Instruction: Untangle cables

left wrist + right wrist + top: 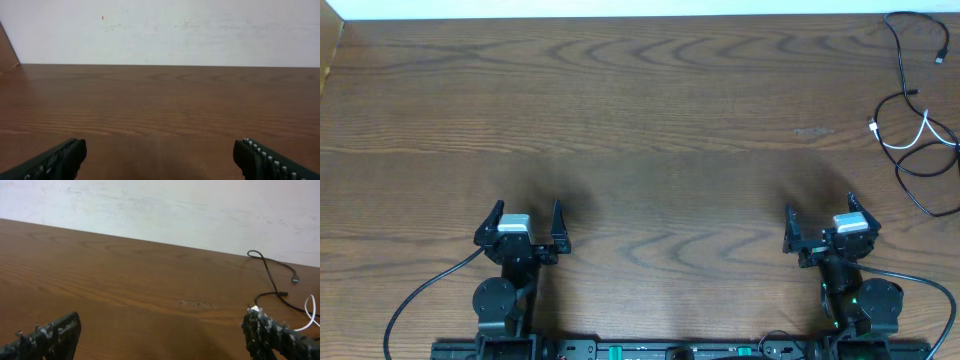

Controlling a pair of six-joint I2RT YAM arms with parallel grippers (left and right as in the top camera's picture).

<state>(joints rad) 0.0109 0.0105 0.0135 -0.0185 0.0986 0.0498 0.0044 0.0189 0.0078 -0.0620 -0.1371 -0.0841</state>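
Thin black cables lie in loose loops at the far right edge of the wooden table, with a short white cable crossing them. In the right wrist view the black cables and a bit of the white cable show at the right. My left gripper is open and empty at the front left, also seen in the left wrist view. My right gripper is open and empty at the front right, well short of the cables; it also shows in the right wrist view.
The wooden table ends at a white wall behind. Thick black wires run from the arm bases at the front edge. A faint scuff marks the wood left of the cables.
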